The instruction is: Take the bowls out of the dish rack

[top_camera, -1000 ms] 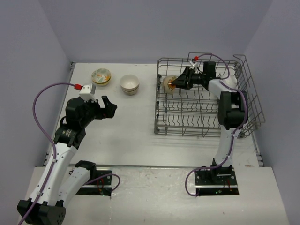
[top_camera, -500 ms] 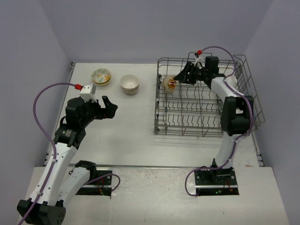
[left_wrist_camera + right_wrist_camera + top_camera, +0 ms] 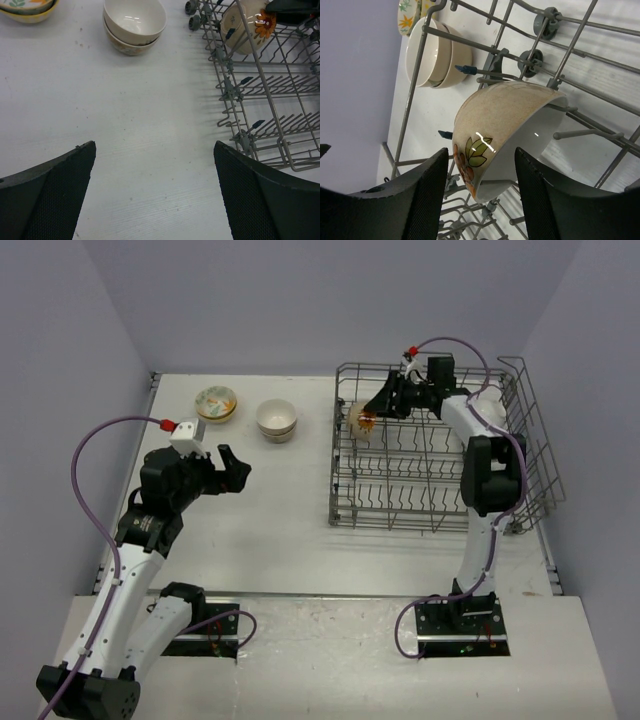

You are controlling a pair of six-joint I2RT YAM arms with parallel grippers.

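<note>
One cream bowl with an orange flower (image 3: 362, 419) stands on edge among the tines at the far left corner of the grey wire dish rack (image 3: 400, 525). My right gripper (image 3: 377, 408) is open inside the rack. In the right wrist view its fingers (image 3: 427, 200) stand on either side of the bowl's (image 3: 495, 125) lower rim, with a gap on both sides. My left gripper (image 3: 228, 468) is open and empty above the bare table, left of the rack. The left wrist view shows the bowl (image 3: 245, 25) behind the rack wires (image 3: 272, 107).
Two stacks of bowls sit on the table at the back left: a floral one (image 3: 215, 403) and a white-on-cream one (image 3: 276, 419). The latter also shows in the left wrist view (image 3: 134, 22). The rack's raised handles and tines surround the right arm.
My right wrist has lifted and swung a little towards the back of the rack, with the fingers staying at the bowl. The left arm has not moved.
</note>
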